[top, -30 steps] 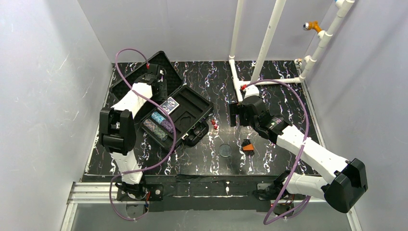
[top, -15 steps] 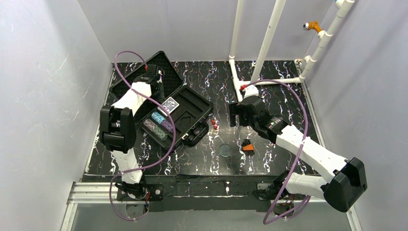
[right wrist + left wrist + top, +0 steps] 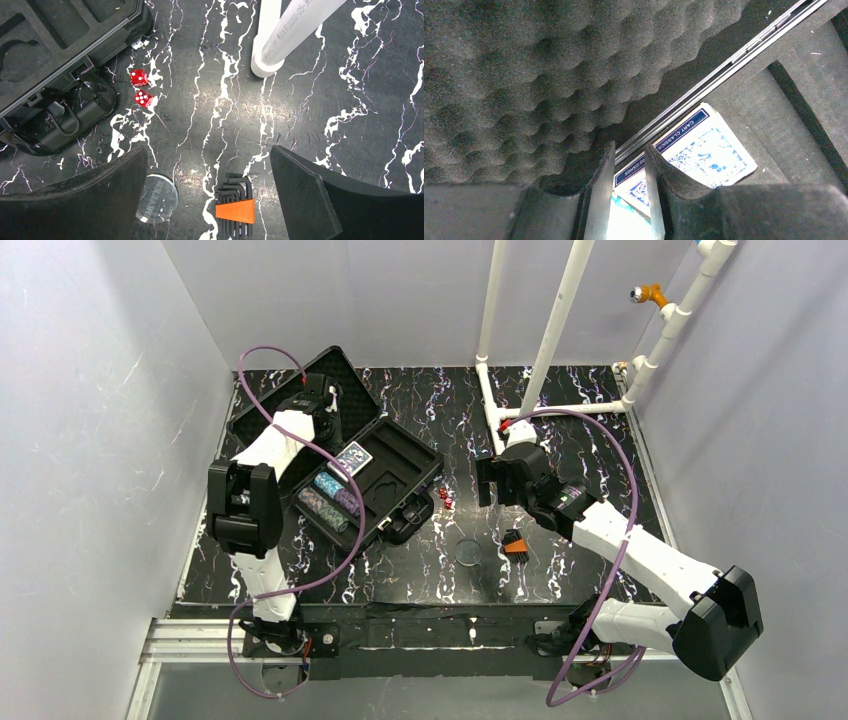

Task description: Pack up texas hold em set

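Left hand (image 3: 630,150), narrow, hovers over the hinge of the open case. Gripping? No, nothing between the jaws. Right hand (image 3: 209,152) gapes empty over the table; can't tell if the disc is next.

Bright, even overhead light; left wrist view well lit and sharp.

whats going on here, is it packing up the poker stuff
Yes, partway through. The left gripper is over the open black case, at the hinge between the foam lid and the tray, jaws narrowly apart with nothing between them. The card deck and chip rolls lie in the tray. The right gripper hovers wide open above the table, where two red dice, a clear disc and an orange hex key set lie outside the case.
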Controlling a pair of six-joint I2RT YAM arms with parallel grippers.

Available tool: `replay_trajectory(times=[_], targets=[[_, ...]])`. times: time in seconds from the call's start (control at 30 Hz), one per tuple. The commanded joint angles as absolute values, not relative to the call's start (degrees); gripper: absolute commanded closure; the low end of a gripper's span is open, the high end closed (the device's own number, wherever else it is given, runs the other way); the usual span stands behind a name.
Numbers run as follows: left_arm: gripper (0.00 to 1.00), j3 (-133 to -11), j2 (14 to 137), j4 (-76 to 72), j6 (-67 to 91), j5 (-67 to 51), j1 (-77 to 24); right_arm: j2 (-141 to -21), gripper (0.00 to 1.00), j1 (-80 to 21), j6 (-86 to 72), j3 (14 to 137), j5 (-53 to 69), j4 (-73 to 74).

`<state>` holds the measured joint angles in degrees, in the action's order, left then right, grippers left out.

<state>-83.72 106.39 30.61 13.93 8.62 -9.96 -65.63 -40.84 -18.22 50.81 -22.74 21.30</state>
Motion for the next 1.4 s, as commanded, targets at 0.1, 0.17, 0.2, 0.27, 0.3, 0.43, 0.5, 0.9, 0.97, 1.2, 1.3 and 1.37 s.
replay_trajectory(times=[0.1,0.17,0.2,0.27,0.3,0.43,0.5,0.9,0.97,1.2,1.3,1.37], targets=[[0.70,-82.5,102.9,31.5,12.6,8.2,-11.8,-64.0,0.00,-40.5,-18.3,50.6,-23.4,19.5],[0.70,-82.4,102.7,31.9,12.6,7.7,-11.9,-63.9,0.00,-40.5,-18.3,50.5,-23.5,19.5],[0.70,-82.3,102.5,32.1,12.6,7.7,-12.0,-63.8,0.00,-40.5,-18.4,50.3,-23.5,19.5],[0.70,-82.0,102.3,32.4,13.0,7.7,-12.3,-63.7,0.00,-40.5,-18.3,50.2,-23.7,19.5],[0.69,-81.7,102.3,32.5,13.1,7.5,-12.3,-63.6,0.00,-40.5,-18.3,50.2,-23.7,19.5],[0.69,-81.2,102.3,32.9,13.8,6.7,-12.8,-63.6,0.00,-40.5,-18.4,50.0,-23.6,19.5],[0.69,-80.8,102.0,33.4,14.2,6.7,-13.1,-63.6,0.00,-40.5,-18.4,50.0,-23.5,19.5],[0.45,-77.5,99.3,35.7,15.9,14.1,-15.2,-63.4,0.00,-40.5,-18.5,49.9,-23.1,19.5],[0.42,-78.0,98.1,36.4,15.8,15.8,-15.3,-63.3,0.00,-40.5,-18.5,49.9,-23.1,19.5],[0.48,-80.4,95.4,36.3,15.0,13.6,-15.3,-63.8,0.00,-40.5,-18.9,49.9,-22.3,18.9],[0.57,-82.0,96.3,35.7,14.9,11.6,-15.3,-64.3,0.00,-40.5,-19.2,50.1,-21.7,18.5],[0.58,-83.2,97.5,35.6,15.0,11.1,-15.3,-64.4,0.00,-40.5,-19.2,50.3,-21.5,18.7]])
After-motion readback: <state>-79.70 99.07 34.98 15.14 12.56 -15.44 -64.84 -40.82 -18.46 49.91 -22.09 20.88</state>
